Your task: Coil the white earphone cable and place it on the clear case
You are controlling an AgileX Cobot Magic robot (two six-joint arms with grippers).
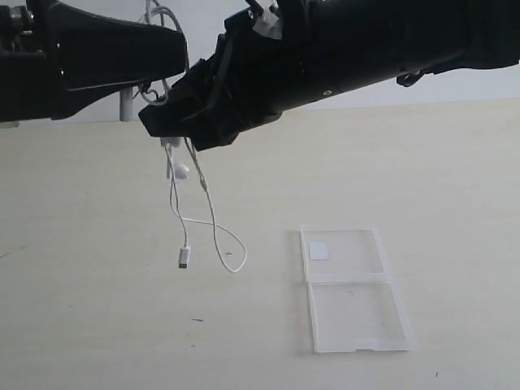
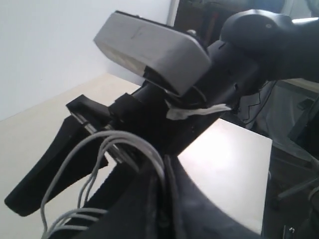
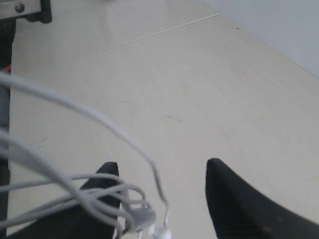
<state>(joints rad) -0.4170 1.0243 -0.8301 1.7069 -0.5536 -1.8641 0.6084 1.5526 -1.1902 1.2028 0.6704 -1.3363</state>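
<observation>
The left claw point(image 2: 164, 199) is pinched shut on a bundle of cable point(image 1: 180, 171) loops. Just beside it, the right claw point(image 3: 162, 164) stands spread, with strands draped over one finger. Below them the cable hangs toward the table point(image 1: 97, 325), earbud and plug dangling, well apart from the case point(image 1: 349, 317), which lies open and flat.

The right gripper point(image 3: 160, 164) is seen with its two black fingers point(image 3: 239, 204) set well apart, nothing being clamped between them. Several loops of the white earphone cable point(image 3: 52, 97) are draped against one finger, and a small white fitting point(image 3: 145, 217) on the cable is hung just beside that finger, within the gap. A pale table point(image 3: 199, 79) is spread beyond the gripper, bounded farther off by a white wall point(image 3: 279, 25)
</observation>
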